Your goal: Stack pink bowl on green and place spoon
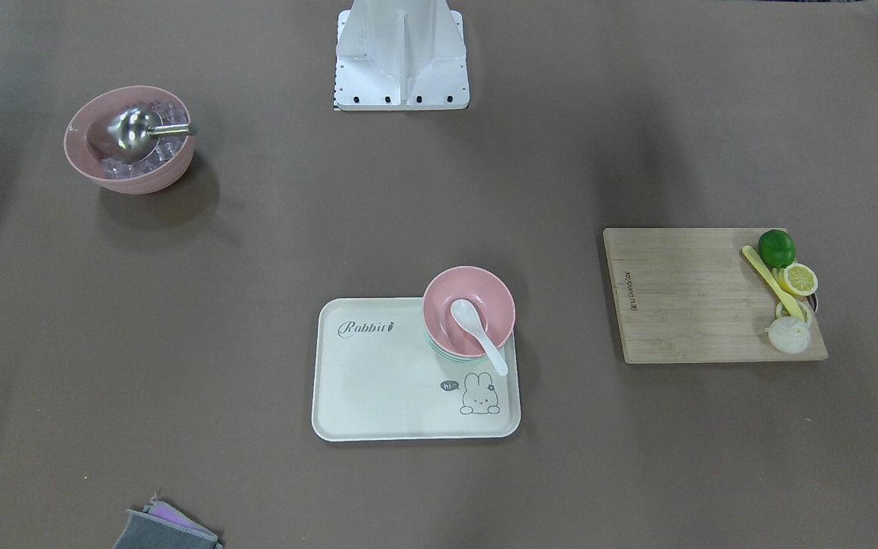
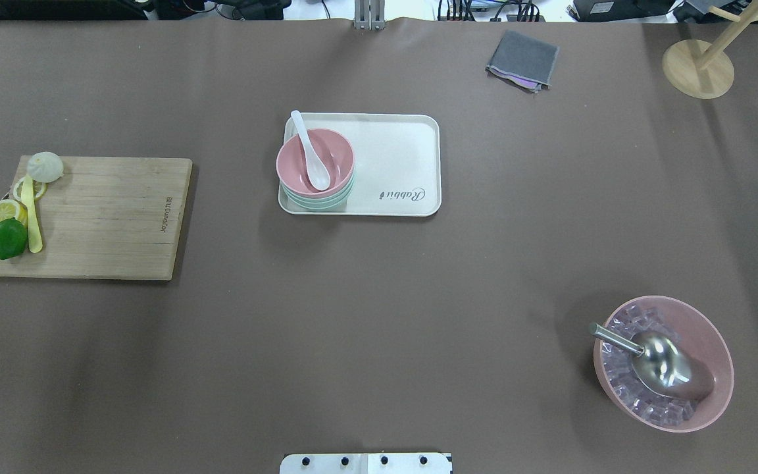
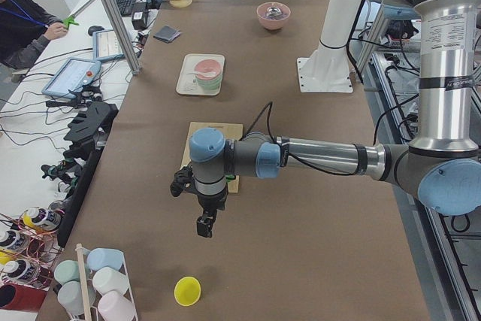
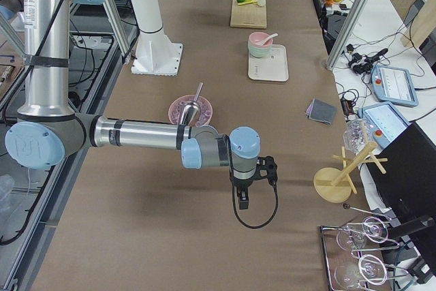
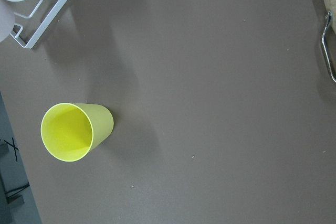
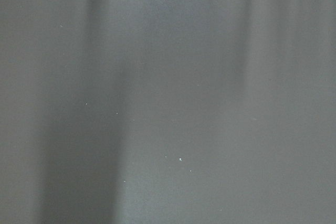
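Observation:
A pink bowl (image 1: 486, 293) sits stacked on a green bowl (image 1: 445, 352) at one end of a cream rabbit tray (image 1: 378, 381). A white spoon (image 1: 477, 332) lies in the pink bowl with its handle over the rim. The stack also shows in the overhead view: pink bowl (image 2: 336, 155), green bowl (image 2: 316, 201), spoon (image 2: 313, 158), tray (image 2: 399, 158). My left gripper (image 3: 204, 225) hangs over bare table far from the tray, near a yellow cup. My right gripper (image 4: 243, 201) hangs over bare table at the other end. I cannot tell whether either is open or shut.
A wooden cutting board (image 2: 109, 210) holds a lime, lemon slices and a yellow utensil. A large pink bowl (image 2: 714, 349) holds ice cubes and a metal scoop. A grey cloth (image 2: 522, 59), a wooden stand (image 2: 698, 66) and a yellow cup (image 5: 73, 129) lie near the table's edges.

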